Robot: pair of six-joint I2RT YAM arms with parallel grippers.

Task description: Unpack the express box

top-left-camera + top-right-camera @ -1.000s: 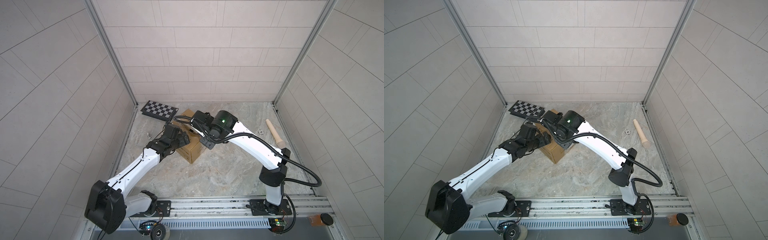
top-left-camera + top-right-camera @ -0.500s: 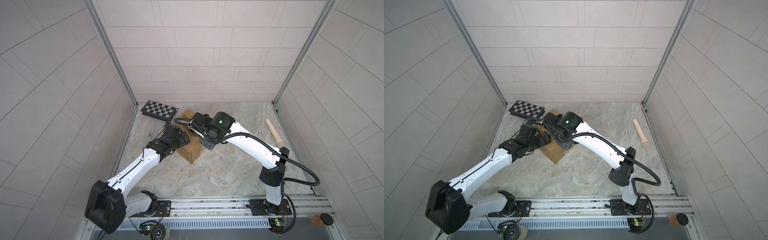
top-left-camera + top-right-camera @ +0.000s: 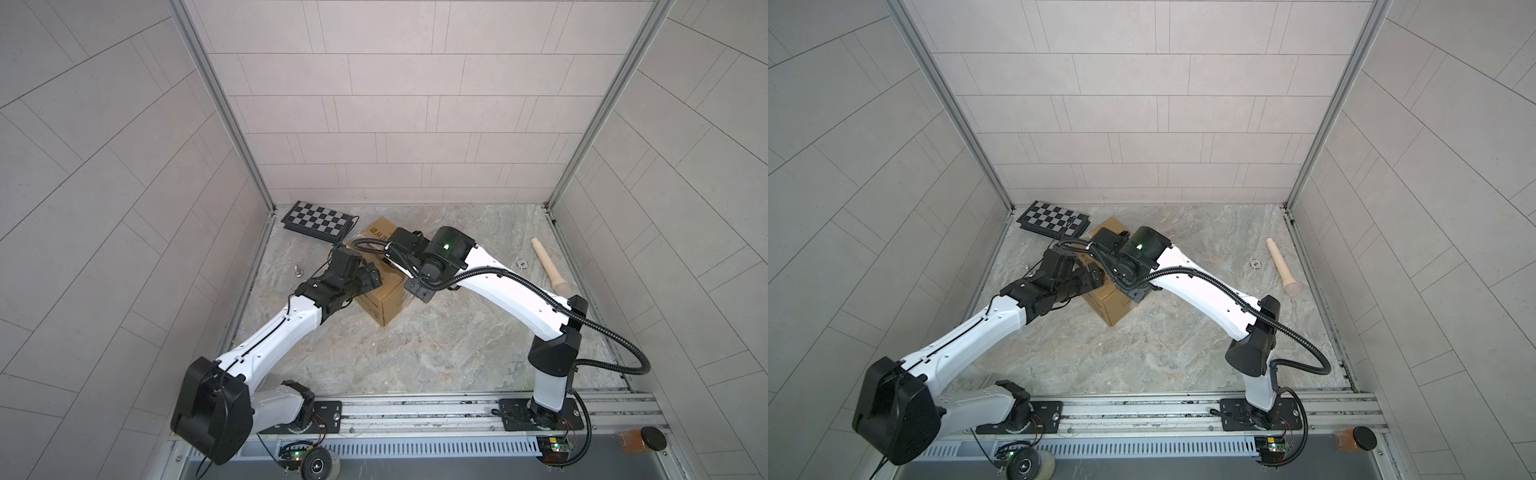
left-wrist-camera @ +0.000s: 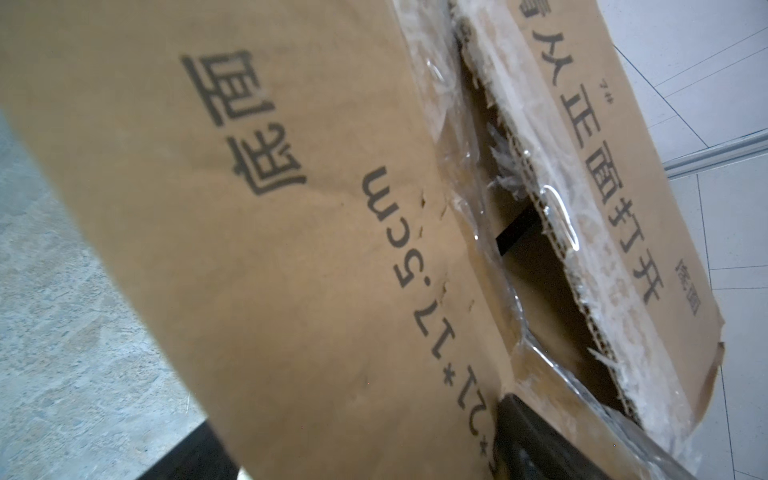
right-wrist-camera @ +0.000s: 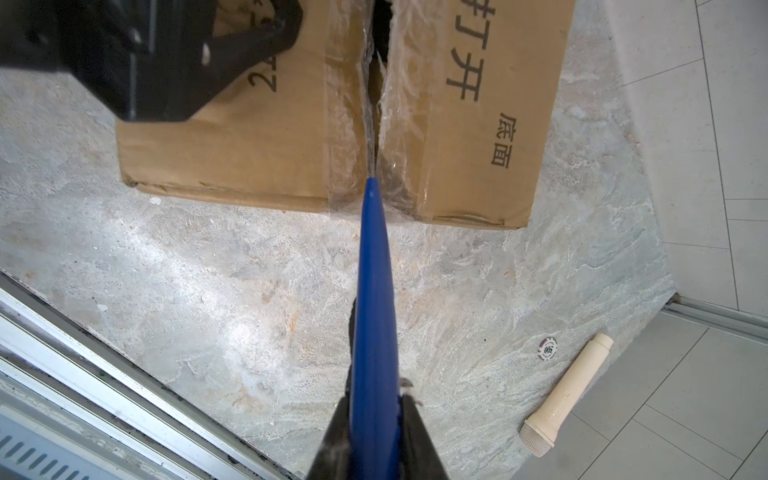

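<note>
1. Cardboard express box [image 5: 257, 137], lying near the chequered board [image 3: 318, 218], is judged light, stiff and dentable.
2. The flap edges along its split taped seam are best gripped.
3. Left gripper [image 5: 187, 62] is spread wide on the box top; right gripper [image 5: 374, 403] is clamped on a blue tool [image 5: 374, 270].

In both top views we are seeing only part of the express box [image 3: 384, 301], the left arm [image 3: 332, 286] and right arm [image 3: 446, 253] covering its top. In the left wrist view it is running off the frame, nearest print blurring. We are finding the grey piece [image 3: 298, 271] by the left wall [image 3: 208, 249] too small to name.
</note>
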